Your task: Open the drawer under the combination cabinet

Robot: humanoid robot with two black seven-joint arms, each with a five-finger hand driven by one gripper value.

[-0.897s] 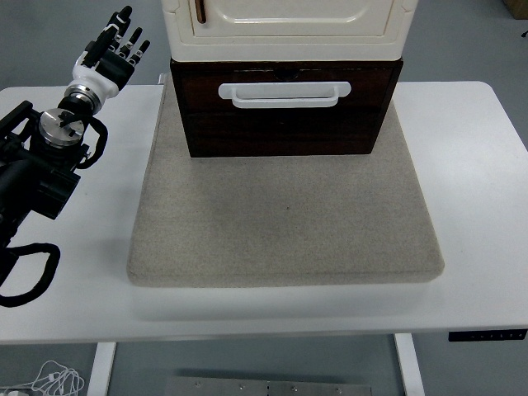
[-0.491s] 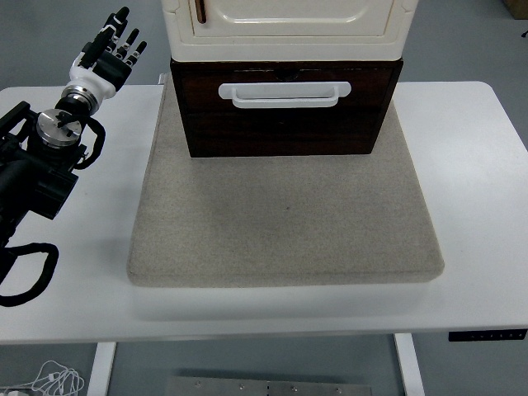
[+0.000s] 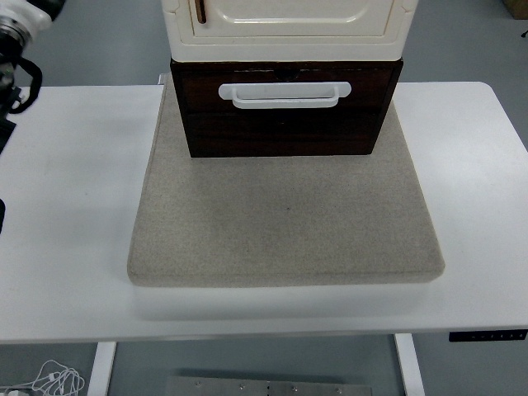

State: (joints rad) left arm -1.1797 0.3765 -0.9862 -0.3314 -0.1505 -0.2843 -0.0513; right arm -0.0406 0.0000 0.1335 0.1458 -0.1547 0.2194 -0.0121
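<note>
Head view: the combination cabinet point(image 3: 287, 21) stands at the far middle of a grey felt mat point(image 3: 285, 223) that lies on the white table point(image 3: 74, 190). The cabinet's upper unit is cream-coloured and runs out of the picture's top. Directly beneath it sits the dark brown drawer point(image 3: 285, 124), its front face toward the camera and flush with the dark casing around it, so the drawer reads as closed. A white bar handle point(image 3: 285, 94) spans the upper middle of the drawer front; nothing touches it. The mat's near half is bare.

Left arm point(image 3: 15, 45): only a white wrist section and black cabling show at the picture's top left corner, beyond the table's far left edge and well apart from the cabinet. The left hand itself lies outside the picture, so whether its fingers are apart or together cannot be told. The right arm does not appear anywhere.

Below the table's near edge, a white cable point(image 3: 49, 381) lies on the floor at left.
</note>
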